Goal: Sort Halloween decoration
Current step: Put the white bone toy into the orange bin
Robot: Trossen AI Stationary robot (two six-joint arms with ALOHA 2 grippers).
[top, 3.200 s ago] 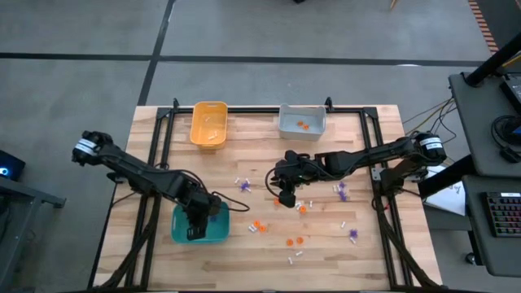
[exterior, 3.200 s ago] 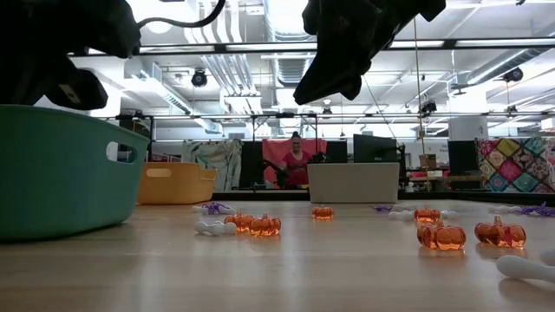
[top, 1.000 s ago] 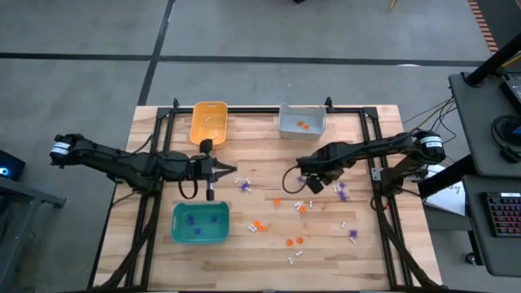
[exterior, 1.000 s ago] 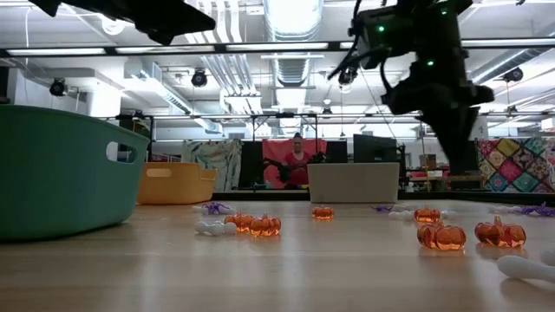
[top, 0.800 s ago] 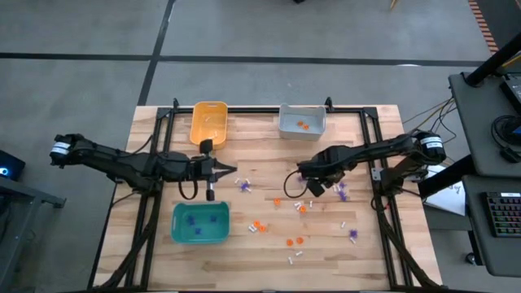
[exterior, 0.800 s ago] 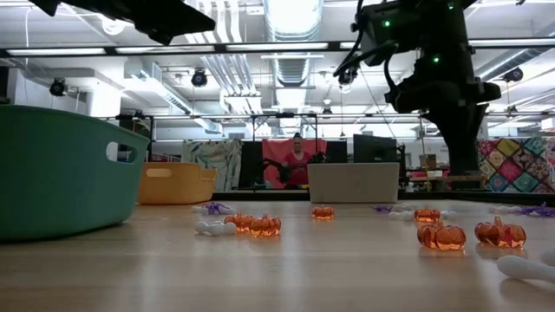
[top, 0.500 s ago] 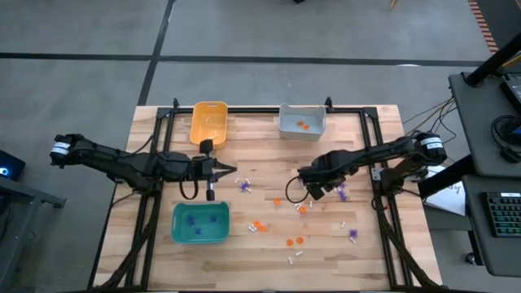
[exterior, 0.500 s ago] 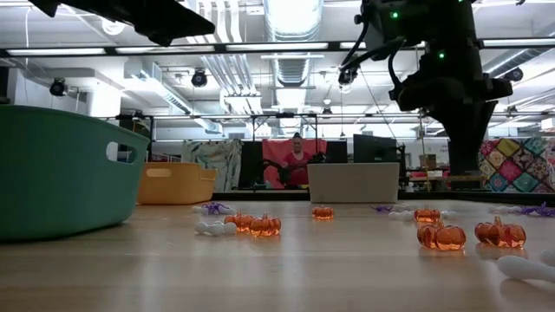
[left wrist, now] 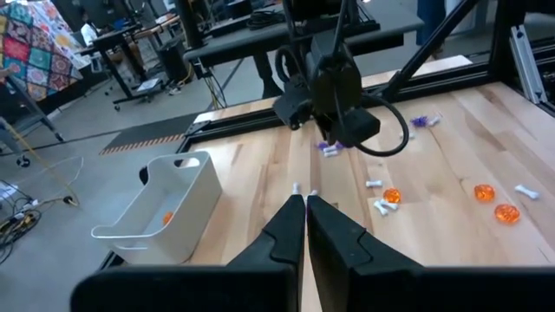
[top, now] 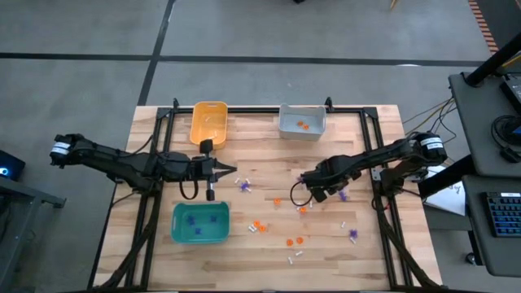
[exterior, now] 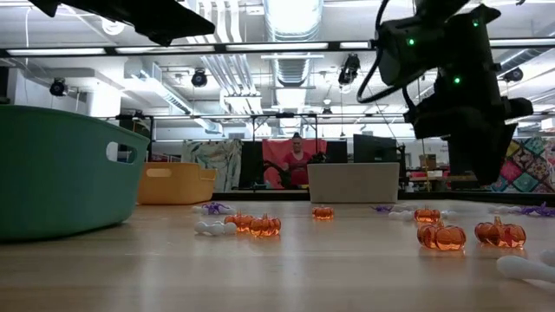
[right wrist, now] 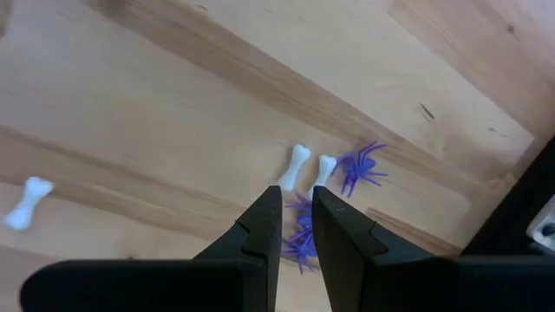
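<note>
Halloween decorations lie scattered on the wooden table: purple spiders (top: 342,193), orange pumpkins (top: 258,226) and white bones (top: 295,258). My right gripper (right wrist: 297,204) points straight down over the right half of the table, above a purple spider (right wrist: 302,236) and two white bones (right wrist: 309,169). Its fingers stand slightly apart, with nothing between them. My left gripper (top: 234,171) hovers shut and about level over the table's left half, pointing toward the right edge and holding nothing.
A teal bin (top: 199,236) with purple pieces stands at the near left. An orange-yellow bin (top: 208,124) and a grey bin (top: 302,129) holding orange pieces stand along the far edge. More pumpkins (exterior: 442,236) lie near the front. A person sits in the room beyond the table.
My right gripper has moved toward the table's right edge. It has sunk lower over the purple spiders and turned by a large angle. The gap between its fingers is unchanged.
</note>
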